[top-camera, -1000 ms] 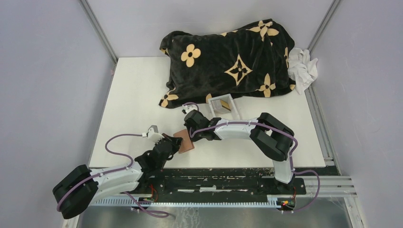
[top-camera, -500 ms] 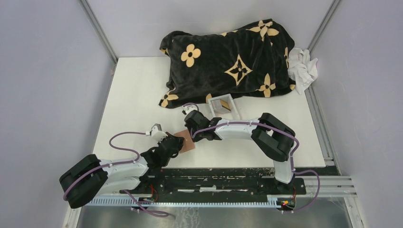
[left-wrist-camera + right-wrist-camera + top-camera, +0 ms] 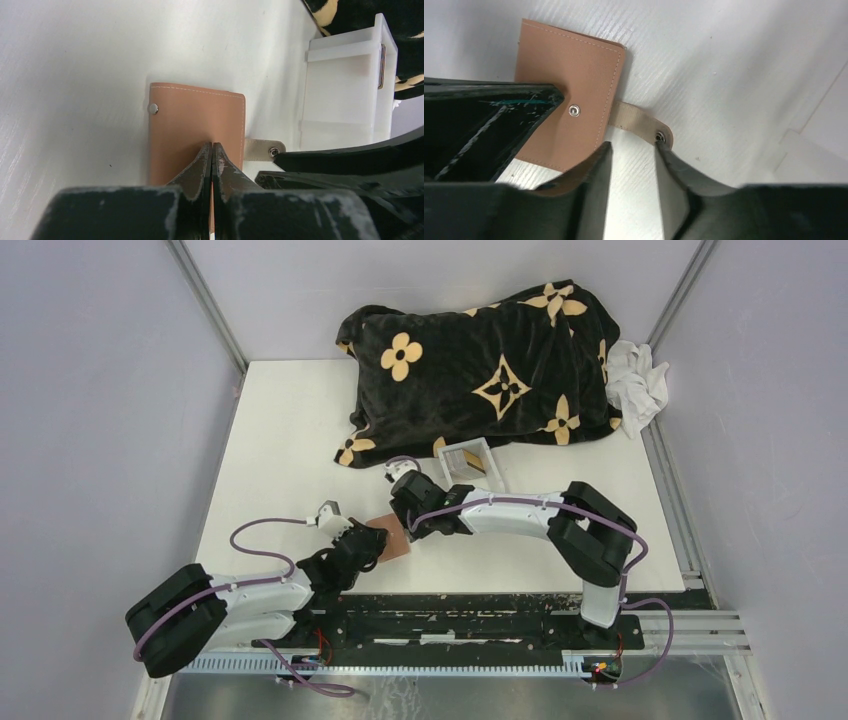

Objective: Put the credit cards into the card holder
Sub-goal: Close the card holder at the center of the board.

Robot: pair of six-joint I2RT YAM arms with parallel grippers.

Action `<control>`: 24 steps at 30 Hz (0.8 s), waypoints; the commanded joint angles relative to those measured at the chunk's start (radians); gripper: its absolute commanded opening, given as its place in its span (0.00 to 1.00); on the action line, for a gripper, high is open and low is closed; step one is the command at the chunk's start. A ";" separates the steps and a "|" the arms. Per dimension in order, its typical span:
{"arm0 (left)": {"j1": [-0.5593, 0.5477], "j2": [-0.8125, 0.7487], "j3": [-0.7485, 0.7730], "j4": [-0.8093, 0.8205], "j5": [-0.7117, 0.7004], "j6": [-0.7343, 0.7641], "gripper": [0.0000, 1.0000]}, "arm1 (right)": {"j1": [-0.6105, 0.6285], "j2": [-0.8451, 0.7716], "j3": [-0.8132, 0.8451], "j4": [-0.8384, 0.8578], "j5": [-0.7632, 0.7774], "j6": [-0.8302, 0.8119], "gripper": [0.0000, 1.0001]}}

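Note:
The brown leather card holder (image 3: 396, 538) lies flat and closed on the white table near its front edge; it also shows in the left wrist view (image 3: 195, 120) and the right wrist view (image 3: 569, 70). Its tan snap strap (image 3: 636, 125) hangs loose off one side. My left gripper (image 3: 212, 145) is shut, its tips resting on top of the holder (image 3: 372, 541). My right gripper (image 3: 631, 146) is open beside the holder, one fingertip at the holder's edge, the other at the strap's snap (image 3: 411, 528). A thin card edge (image 3: 382, 65) stands in the clear tray; other cards are hidden.
The clear plastic tray (image 3: 470, 462) stands just behind the grippers, also in the left wrist view (image 3: 345, 90). A black blanket with tan flowers (image 3: 480, 360) covers the back of the table, with a white cloth (image 3: 638, 385) at its right. Metal frame posts stand at the back corners.
My left arm has barely moved and its gripper still rests on the holder, which stayed in place. My right arm's elbow has moved right; its gripper stays at the strap.

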 commanded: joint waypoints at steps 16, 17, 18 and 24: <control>-0.004 0.013 0.014 -0.060 -0.044 -0.010 0.34 | 0.004 -0.088 0.006 0.009 0.038 -0.031 0.55; -0.003 0.012 0.013 -0.060 -0.043 -0.010 0.34 | 0.003 -0.087 0.005 0.012 0.036 -0.030 0.52; -0.003 0.012 0.012 -0.060 -0.043 -0.012 0.34 | 0.002 -0.086 0.004 0.014 0.033 -0.029 0.51; -0.004 0.016 0.006 -0.060 -0.042 -0.021 0.34 | 0.001 -0.068 0.010 0.026 0.010 -0.025 0.46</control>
